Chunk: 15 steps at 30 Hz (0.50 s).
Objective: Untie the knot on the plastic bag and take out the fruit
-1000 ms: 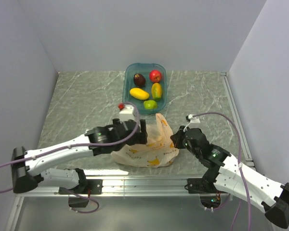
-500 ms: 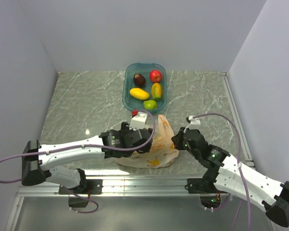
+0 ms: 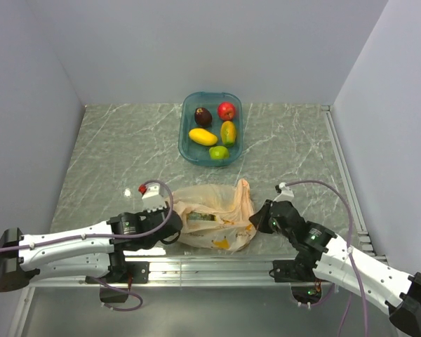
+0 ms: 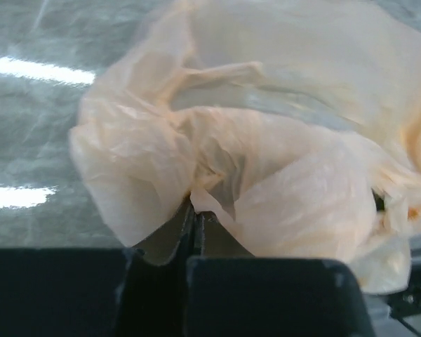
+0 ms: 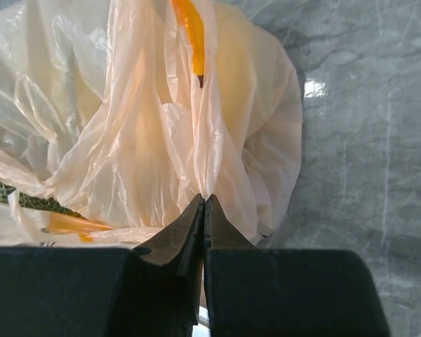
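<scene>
- Tub of blue plastic is standing on the far half of the worktop, well apart from the plastic bag.
- We are counting five pieces inside it: one dark purple fruit, one red apple, one yellow fruit, one yellow-orange fruit and one lime.
- The single plastic bag is lying crumpled near the front edge of the worktop, between our two arms.
- Through a gap in its film we are making out one green striped melon. The rest is showing only as yellow-orange patches that we cannot name.
- Our left tool is pinching a fold on the bag's left side, its jaws pressed together on the film.
- Our right tool is gripping a gathered pleat on the bag's right side in the same way.
- Bunched film is filling both wrist views and the bag's mouth is showing between our two tools.
</scene>
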Tool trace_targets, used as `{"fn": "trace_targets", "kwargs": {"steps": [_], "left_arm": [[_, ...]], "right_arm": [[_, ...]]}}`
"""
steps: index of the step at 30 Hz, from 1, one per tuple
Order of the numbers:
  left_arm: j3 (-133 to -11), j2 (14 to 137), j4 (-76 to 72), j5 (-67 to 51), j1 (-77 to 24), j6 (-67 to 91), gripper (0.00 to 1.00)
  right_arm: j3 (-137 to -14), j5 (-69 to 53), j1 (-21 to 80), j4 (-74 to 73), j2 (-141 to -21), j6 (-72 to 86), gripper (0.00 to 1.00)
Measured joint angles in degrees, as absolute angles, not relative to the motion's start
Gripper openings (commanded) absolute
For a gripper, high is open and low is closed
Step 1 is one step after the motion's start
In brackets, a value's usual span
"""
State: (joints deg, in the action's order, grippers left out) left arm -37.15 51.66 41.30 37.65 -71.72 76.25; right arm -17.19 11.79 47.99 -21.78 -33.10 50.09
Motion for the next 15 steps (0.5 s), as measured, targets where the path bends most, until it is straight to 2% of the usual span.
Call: {"fn": "trace_targets", "kwargs": {"steps": [6, 10, 13, 14, 15], "left_arm": [[-31.2, 48.6, 37.4, 35.9, -64.9, 77.4, 0.01], [-26.5, 46.9, 29.1, 31.0, -55.9, 74.3, 0.01], [-23.9, 47.7, 25.1, 27.2, -50.8, 71.8, 0.01], [-23.6, 48.2, 24.5, 26.5, -50.1, 71.0, 0.01], [-23.6, 48.9, 24.0, 25.9, -49.7, 70.1, 0.01]], "right_arm": [[-17.4, 8.5, 48.1, -20.4, -38.2, 50.3, 0.05], [-18.5, 7.3, 48.2, -19.6, -42.9, 50.1, 0.08], [-19.7, 7.1, 48.2, -19.3, -46.2, 49.8, 0.26], [-20.0, 7.1, 48.2, -19.5, -47.0, 49.6, 0.38], [-20.5, 7.3, 48.3, -20.1, -47.4, 49.3, 0.44]]}}
